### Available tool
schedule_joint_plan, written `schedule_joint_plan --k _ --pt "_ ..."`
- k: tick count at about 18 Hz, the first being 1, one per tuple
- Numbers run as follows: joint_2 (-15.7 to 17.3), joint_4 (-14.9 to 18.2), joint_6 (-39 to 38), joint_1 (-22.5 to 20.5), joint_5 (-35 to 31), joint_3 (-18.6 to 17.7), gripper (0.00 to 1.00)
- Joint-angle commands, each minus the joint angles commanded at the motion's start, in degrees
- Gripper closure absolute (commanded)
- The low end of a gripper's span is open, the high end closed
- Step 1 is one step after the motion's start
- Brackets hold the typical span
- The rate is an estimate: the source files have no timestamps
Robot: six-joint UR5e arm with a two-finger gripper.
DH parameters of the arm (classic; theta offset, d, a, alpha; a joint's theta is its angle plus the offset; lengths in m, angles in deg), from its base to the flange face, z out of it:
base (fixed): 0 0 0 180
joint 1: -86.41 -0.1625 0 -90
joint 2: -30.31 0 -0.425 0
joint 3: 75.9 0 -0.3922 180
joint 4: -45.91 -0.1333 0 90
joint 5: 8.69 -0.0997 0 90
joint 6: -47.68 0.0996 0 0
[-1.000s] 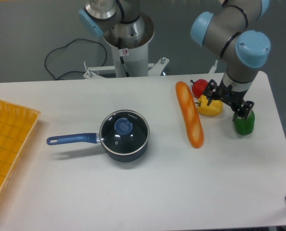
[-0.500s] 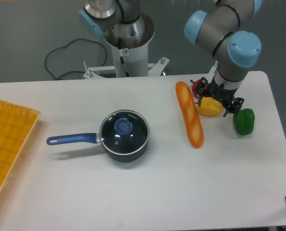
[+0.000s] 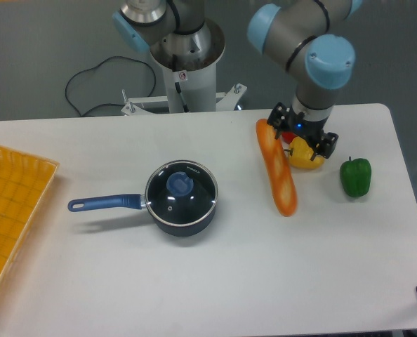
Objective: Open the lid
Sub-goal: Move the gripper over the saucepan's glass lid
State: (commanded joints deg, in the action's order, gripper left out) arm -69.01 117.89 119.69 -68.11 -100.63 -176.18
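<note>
Glass lid (image 3: 181, 194), writing unreadable

We see the lid (image 3: 181, 194), a round clear glass disc with a silver metal rim and a blue central knob. It sits flat and closed on the dark-blue saucepan (image 3: 184, 222), covering its whole mouth, left of centre on the white tabletop (image 3: 215, 281).

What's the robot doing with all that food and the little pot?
The gripper hangs over the yellow pepper, beside the long bread, holding nothing that shows. Its job is the lid, which sits shut on the blue saucepan off to the side. A green pepper stands apart. Nothing has touched the lid yet.
</note>
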Motion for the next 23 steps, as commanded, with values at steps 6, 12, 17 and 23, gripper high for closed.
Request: schedule_joint_plan --k 6,12,17,23 --pt "3.5 1.4 -6.0 3.2 1.6 -2.3 0.00" --pt "8.7 1.2 -7.2 6.4 4.8 -8.2 0.00" --pt "9.6 1.1 -7.2 10.9 5.6 -9.1 0.00" --pt "5.9 0.7 -2.3 15.7 5.2 -6.7 0.00"
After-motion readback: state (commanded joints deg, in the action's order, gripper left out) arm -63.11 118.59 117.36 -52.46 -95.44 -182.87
